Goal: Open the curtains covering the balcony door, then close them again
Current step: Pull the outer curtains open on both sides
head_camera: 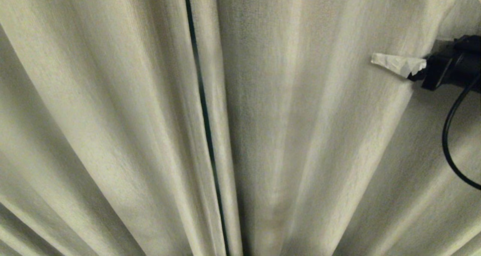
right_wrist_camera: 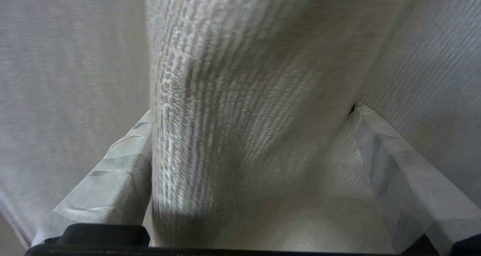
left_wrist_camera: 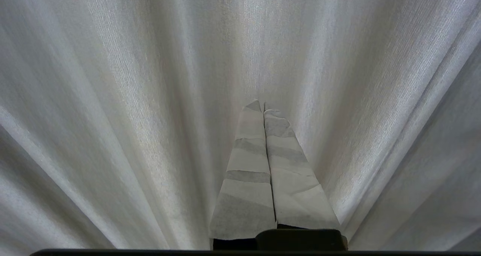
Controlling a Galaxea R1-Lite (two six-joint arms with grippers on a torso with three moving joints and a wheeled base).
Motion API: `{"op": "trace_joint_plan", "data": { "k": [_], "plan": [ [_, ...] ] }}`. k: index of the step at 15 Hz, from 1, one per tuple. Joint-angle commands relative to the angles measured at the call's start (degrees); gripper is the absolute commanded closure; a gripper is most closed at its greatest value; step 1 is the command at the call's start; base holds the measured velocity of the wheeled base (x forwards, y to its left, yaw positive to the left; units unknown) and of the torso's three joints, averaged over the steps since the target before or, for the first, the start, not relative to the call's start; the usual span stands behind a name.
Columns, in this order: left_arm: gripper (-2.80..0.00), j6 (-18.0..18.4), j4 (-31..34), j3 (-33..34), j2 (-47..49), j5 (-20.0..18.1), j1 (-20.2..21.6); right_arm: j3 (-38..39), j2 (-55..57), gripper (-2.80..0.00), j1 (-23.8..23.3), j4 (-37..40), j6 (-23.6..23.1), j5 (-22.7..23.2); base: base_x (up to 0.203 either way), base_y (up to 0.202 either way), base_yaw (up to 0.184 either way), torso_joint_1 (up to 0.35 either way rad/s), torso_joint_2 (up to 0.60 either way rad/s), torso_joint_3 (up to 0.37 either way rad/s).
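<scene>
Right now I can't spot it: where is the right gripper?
The right gripper is at the head view's right edge, against the curtains, open around a fold of cloth.

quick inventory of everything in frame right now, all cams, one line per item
curtains: two heavy pleated panels, beige-tan, filling the head view and hanging shut apart from a thin slit.
dark gap: one thin dark line, between the two panels left of centre in the head view.
cable: one, black, looping down from the right arm at the right edge of the head view.
left claw: one, pale-wrapped fingers pressed together, pointing at the curtain, holding nothing.
right claw: one, pale-wrapped fingers spread wide with a fold of the right panel between them, not clamped on it.
</scene>
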State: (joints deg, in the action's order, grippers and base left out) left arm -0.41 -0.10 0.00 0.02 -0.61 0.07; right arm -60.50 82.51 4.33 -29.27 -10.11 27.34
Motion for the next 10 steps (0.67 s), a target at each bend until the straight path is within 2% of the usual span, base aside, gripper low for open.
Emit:
{"op": "trace_joint_plan", "data": {
  "k": [1,3,6,10],
  "plan": [
    [0.00,-0.02,0.01,0.00,-0.02,-0.01,0.01,-1.77,2.97,-2.80,0.02,-0.21,-0.09,0.15,0.000,0.000,0.000,0.000,0.00,0.000],
    [0.00,-0.02,-0.07,0.00,-0.02,-0.01,0.01,-4.37,4.65,-2.80,-0.02,-0.18,-0.09,-0.06,0.000,0.000,0.000,0.000,0.00,0.000],
    [0.00,-0.02,0.01,0.00,-0.02,-0.01,0.01,-6.66,6.83,-2.80,0.55,-0.13,0.14,-6.27,0.000,0.000,0.000,0.000,0.00,0.000],
    [0.00,-0.02,0.01,0.00,-0.02,-0.01,0.01,-9.20,9.00,-2.80,0.68,-0.27,0.17,-6.78,0.000,0.000,0.000,0.000,0.00,0.000]
  ]
}}
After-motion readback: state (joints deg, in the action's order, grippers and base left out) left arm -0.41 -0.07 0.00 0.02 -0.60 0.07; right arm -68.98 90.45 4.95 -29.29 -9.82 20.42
